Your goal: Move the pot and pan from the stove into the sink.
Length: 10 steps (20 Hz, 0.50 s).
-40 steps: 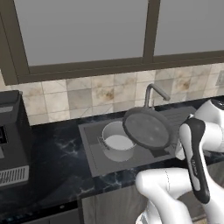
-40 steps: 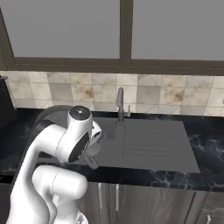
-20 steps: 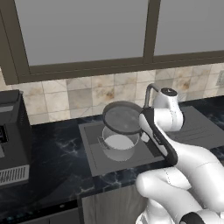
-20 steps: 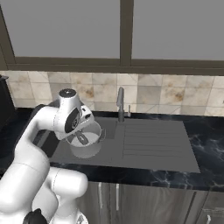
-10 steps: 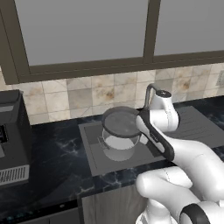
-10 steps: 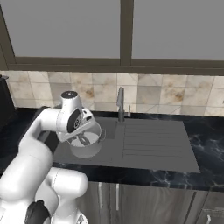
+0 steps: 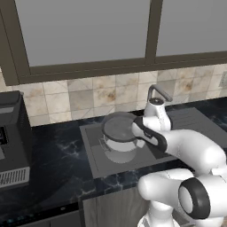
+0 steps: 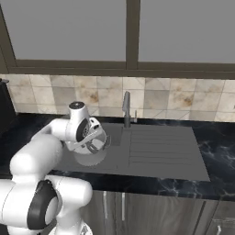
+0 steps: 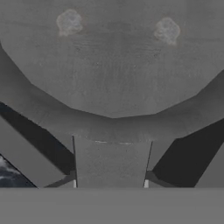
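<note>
The pan (image 7: 118, 127) hangs nearly level over the sink (image 7: 95, 162), right above the pot (image 7: 120, 153), which stands upright in the basin. My gripper (image 7: 138, 129) is shut on the pan's dark handle at the pan's right side. In the hand view the pan's grey bowl (image 9: 113, 65) is close up, and its handle (image 9: 112, 162) runs down between the fingers, which are visible. From the right base view the pan (image 8: 98, 136) is hidden behind my arm. The stove is out of view.
The curved faucet (image 7: 156, 92) rises just behind my wrist. A ribbed drainboard (image 8: 158, 148) lies right of the basin. A dark appliance (image 7: 10, 141) stands on the black marble counter (image 7: 53, 155) at the left. Tiled wall and windows are behind.
The pan, steeply tilted at the sink's right two seconds ago, has swung left with my gripper and levelled out above the pot. The pot has not moved.
</note>
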Available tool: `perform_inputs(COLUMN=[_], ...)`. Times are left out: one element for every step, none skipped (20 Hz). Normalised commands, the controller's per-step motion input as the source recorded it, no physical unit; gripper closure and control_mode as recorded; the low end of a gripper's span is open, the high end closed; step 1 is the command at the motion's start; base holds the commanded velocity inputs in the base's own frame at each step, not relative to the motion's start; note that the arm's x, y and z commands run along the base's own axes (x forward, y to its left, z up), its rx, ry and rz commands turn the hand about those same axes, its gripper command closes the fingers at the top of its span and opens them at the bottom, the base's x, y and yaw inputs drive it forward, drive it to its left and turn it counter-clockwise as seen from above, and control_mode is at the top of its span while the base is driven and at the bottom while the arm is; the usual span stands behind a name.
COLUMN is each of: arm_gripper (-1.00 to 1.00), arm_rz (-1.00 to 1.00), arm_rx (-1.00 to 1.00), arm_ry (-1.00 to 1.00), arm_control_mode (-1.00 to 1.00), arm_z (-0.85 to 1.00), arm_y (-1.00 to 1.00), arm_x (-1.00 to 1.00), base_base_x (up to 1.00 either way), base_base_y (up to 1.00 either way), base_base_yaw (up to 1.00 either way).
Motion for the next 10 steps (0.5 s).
perform_inputs(arm_gripper=[1.00,1.00,1.00,1.00,1.00,1.00,1.00,1.00,1.00,1.00], arm_rz=[0.00,0.00,0.00,0.00,0.00,0.00,0.00,0.00,0.00,0.00], arm_rx=[-0.01,-0.01,-0.01,-0.01,-0.01,-0.01,-0.01,-0.01,-0.01,-0.02], arm_ry=[0.06,0.05,0.05,0.05,0.05,0.04,0.04,0.03,0.03,0.02], arm_control_mode=[-1.00,-1.00,-1.00,-1.00,-1.00,-1.00,-1.00,-1.00,-1.00,-1.00], arm_z=[-0.29,-0.30,-0.31,-0.31,-0.31,-0.29,-0.28,-0.26,-0.28,-0.30], arm_y=[0.00,0.00,0.00,0.00,0.00,0.00,0.00,0.00,0.00,0.00], arm_x=[0.64,0.62,0.59,0.59,0.57,0.56,0.55,0.54,0.50,0.48], base_base_x=[0.00,0.00,0.00,0.00,0.00,0.00,0.00,0.00,0.00,0.00], base_base_y=[0.00,0.00,0.00,0.00,0.00,0.00,0.00,0.00,0.00,0.00], base_base_yaw=[0.00,0.00,0.00,0.00,0.00,0.00,0.00,0.00,0.00,0.00])
